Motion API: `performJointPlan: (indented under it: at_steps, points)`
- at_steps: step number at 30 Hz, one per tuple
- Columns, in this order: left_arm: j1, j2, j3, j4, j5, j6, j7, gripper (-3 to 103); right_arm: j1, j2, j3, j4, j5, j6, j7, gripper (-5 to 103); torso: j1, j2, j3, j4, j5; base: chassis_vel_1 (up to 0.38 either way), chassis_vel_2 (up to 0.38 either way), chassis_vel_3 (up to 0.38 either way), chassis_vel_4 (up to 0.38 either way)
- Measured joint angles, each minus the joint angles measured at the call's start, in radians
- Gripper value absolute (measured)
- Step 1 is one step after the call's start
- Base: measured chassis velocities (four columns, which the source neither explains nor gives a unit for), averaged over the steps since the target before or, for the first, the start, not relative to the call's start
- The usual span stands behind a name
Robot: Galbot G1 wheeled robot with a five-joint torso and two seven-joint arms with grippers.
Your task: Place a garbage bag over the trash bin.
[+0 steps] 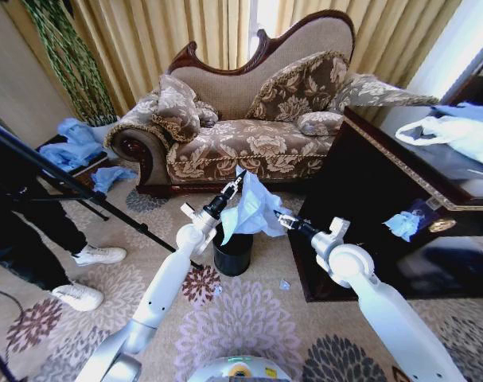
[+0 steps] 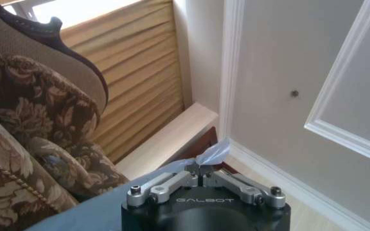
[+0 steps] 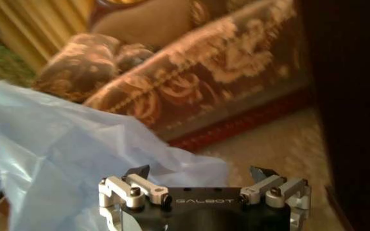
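Left gripper (image 1: 238, 185) raised, pinching garbage bag (image 1: 253, 208) over trash bin (image 1: 233, 251); right gripper (image 3: 200, 175) spread

Crinkly translucent plastic garbage bag (image 1: 253, 208); glossy black trash bin (image 1: 233, 253).

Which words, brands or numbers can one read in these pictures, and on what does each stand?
"GALBOT": on the black body of the left gripper, in the left wrist view.
"GALBOT": on the black body of the right gripper, in the right wrist view.
The head view holds no text that can be read.
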Motion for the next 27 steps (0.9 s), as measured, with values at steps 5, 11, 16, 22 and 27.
performJointPlan:
  at_steps: [5, 11, 16, 22, 27]
  points:
    - [-0.005, 0.002, -0.001, -0.010, 0.001, 0.003, 0.006, 0, -0.010, 0.033, -0.019, -0.034, 0.033, -0.027, 0.023, 100, 0.000, 0.000, 0.000, -0.0001, 0.0003, 0.000, 0.000, 0.000, 0.000]
    - [-0.006, 0.006, -0.003, -0.028, 0.001, 0.007, 0.008, 0, -0.005, 0.080, -0.073, -0.088, 0.035, -0.040, 0.017, 100, 0.000, 0.000, 0.000, -0.0002, 0.0001, 0.000, 0.000, 0.000, 0.000]
    - [0.003, 0.006, -0.003, -0.046, 0.000, 0.009, 0.012, 0, 0.025, 0.143, -0.094, -0.143, 0.079, -0.031, 0.040, 100, 0.000, 0.000, 0.000, 0.0001, 0.0000, 0.000, 0.000, 0.000, 0.000]
    - [0.024, 0.005, -0.005, -0.083, 0.000, 0.012, 0.013, 0, 0.069, 0.205, -0.065, -0.238, 0.224, -0.050, 0.057, 100, 0.000, 0.000, 0.000, 0.0000, 0.0000, 0.000, 0.000, 0.000, 0.000]
    - [0.039, 0.010, -0.010, -0.095, 0.001, 0.014, 0.019, 0, 0.074, 0.239, -0.037, -0.271, 0.318, -0.079, 0.064, 100, 0.000, 0.000, 0.000, -0.0002, 0.0001, 0.000, 0.000, 0.000, 0.000]
